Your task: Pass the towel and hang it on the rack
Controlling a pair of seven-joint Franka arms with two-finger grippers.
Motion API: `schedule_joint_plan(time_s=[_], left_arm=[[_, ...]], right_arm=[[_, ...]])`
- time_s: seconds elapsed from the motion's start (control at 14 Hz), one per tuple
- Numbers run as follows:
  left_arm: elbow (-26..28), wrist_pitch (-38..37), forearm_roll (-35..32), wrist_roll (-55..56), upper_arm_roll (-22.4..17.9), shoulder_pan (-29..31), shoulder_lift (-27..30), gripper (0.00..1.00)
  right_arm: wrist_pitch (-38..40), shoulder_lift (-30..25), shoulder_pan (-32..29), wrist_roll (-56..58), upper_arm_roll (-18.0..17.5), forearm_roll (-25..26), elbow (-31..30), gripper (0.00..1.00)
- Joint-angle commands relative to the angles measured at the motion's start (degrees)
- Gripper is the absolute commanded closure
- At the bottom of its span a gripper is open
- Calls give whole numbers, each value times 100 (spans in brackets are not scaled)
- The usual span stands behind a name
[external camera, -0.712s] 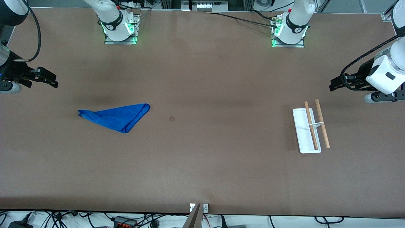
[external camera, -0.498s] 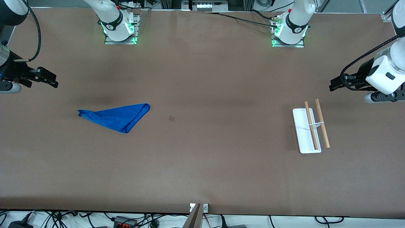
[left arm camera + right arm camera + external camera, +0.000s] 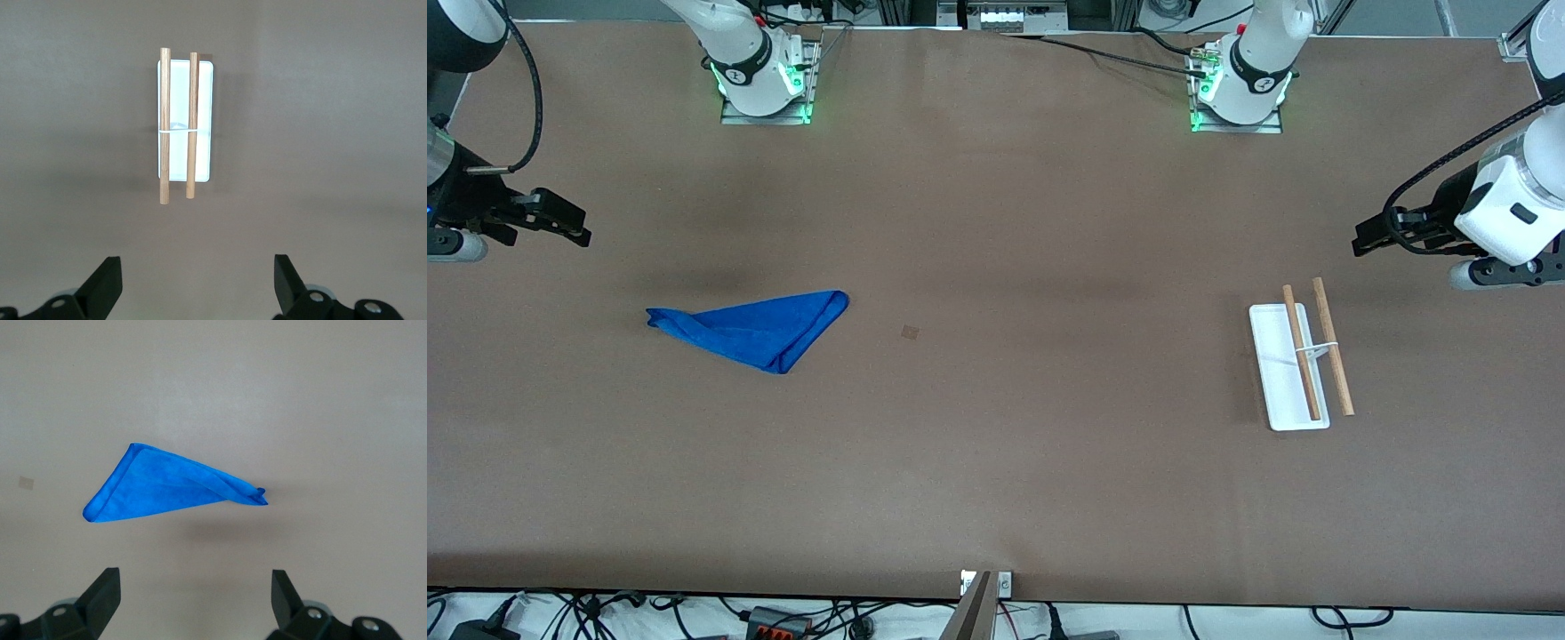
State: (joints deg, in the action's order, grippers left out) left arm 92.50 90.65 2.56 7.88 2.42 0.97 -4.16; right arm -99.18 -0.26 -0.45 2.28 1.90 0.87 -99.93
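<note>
The bright blue towel [image 3: 754,331] [image 3: 168,488] lies folded into a flat triangle on the brown table, toward the right arm's end. The rack [image 3: 1300,363] [image 3: 180,125], a white flat base carrying two parallel wooden rods, stands toward the left arm's end. My right gripper [image 3: 560,222] [image 3: 196,593] hovers open with nothing in it at the table's edge, apart from the towel. My left gripper [image 3: 1371,240] [image 3: 198,280] hangs open with nothing in it, apart from the rack.
A small brown square mark [image 3: 910,332] sits on the table between towel and rack. Both arm bases [image 3: 765,76] [image 3: 1238,84] stand along the edge farthest from the front camera. Cables [image 3: 783,618] run below the nearest edge.
</note>
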Motion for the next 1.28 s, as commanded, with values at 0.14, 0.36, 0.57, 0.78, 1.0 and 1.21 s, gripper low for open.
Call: schedule_joint_plan(time_s=[0.14, 0.36, 0.57, 0.78, 1.0, 1.21], left_arm=[[-101, -126, 69, -59, 4, 34, -15, 0], [-101, -135, 78, -59, 4, 34, -15, 0], [-92, -135, 78, -50, 4, 34, -15, 0], [-92, -144, 78, -50, 4, 34, -15, 0], [-101, -188, 87, -59, 4, 34, -15, 0], [-101, -197, 87, -85, 4, 43, -15, 0]], right_arm=[[-250, 543, 36, -52, -14, 80, -9, 0], [-505, 965, 37, -52, -5, 80, 17, 0], [-471, 1395, -34, 18, 48, 72, 34, 0], [-514, 1861, -244, -78, 109, 54, 26, 0], [-602, 2511, -797, -87, 101, -243, 271, 0], [-629, 3012, -1210, -87, 109, -1095, 316, 0]])
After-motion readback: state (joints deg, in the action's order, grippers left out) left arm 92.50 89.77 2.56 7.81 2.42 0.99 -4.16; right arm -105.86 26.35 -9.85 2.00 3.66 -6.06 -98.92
